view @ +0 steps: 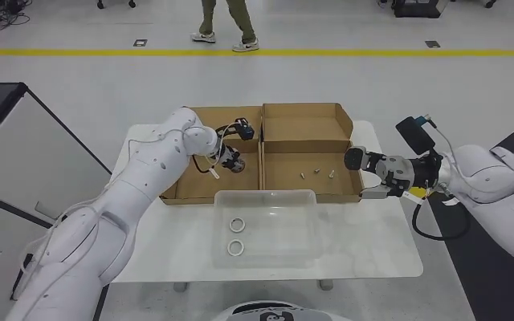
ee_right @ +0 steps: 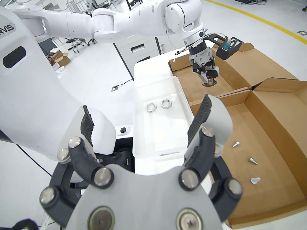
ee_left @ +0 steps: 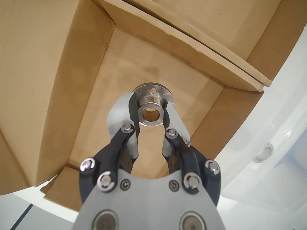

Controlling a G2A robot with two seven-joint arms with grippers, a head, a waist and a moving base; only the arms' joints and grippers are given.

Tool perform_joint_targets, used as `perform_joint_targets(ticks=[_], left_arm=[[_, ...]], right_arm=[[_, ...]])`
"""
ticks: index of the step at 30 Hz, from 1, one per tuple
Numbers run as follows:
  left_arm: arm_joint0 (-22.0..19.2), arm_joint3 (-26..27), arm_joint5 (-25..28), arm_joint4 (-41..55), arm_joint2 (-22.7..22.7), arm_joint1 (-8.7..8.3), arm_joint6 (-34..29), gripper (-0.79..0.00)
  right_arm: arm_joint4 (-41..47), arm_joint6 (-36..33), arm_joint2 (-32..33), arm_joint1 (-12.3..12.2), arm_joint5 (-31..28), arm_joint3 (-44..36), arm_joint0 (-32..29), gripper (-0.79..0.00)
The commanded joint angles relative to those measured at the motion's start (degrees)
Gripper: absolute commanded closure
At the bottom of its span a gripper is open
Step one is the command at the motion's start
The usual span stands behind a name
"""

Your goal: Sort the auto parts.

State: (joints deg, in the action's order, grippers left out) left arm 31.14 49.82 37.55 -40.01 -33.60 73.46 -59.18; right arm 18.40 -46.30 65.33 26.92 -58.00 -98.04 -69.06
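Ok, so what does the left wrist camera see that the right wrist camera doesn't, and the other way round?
Left wrist view's extra: the little hole in the flange of the metal part, seen close up.
Right wrist view's extra: the open right tool and three small screws lying in the right box.
Both: the left tool shut on that part over the left box, and the white tray with a ring in it.
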Motion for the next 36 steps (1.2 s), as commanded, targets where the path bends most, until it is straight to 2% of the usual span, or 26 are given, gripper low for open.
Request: perform_joint_targets(ticks=[1,9,24,29,36], left_arm=[[-0.6,-1.5,0.3,-0.3,0.6,0.53,0.8,0.0],[-2.3,-5.3,1.0,0.9,1.7,2.22,2.3,0.0],[-1.3,-4.7,1.1,0.9,1.5,1.97,3.4,0.0],[-0.5,-5.1,-0.9,-0.8,1.8,1.97,3.5,0.0],[-0.2,-5.6,-4.7,-3.6,3.7,3.26,3.4,0.0]], right_arm=[[-0.1,0.0,0.0,0.0,0.0,0.0,0.0,-0.785],[-0.1,0.0,0.0,0.0,0.0,0.0,0.0,-0.785],[-0.1,0.0,0.0,0.0,0.0,0.0,0.0,-0.785],[-0.1,0.0,0.0,0.0,0.0,0.0,0.0,-0.785],[-0.1,0.0,0.0,0.0,0.0,0.0,0.0,-0.785]])
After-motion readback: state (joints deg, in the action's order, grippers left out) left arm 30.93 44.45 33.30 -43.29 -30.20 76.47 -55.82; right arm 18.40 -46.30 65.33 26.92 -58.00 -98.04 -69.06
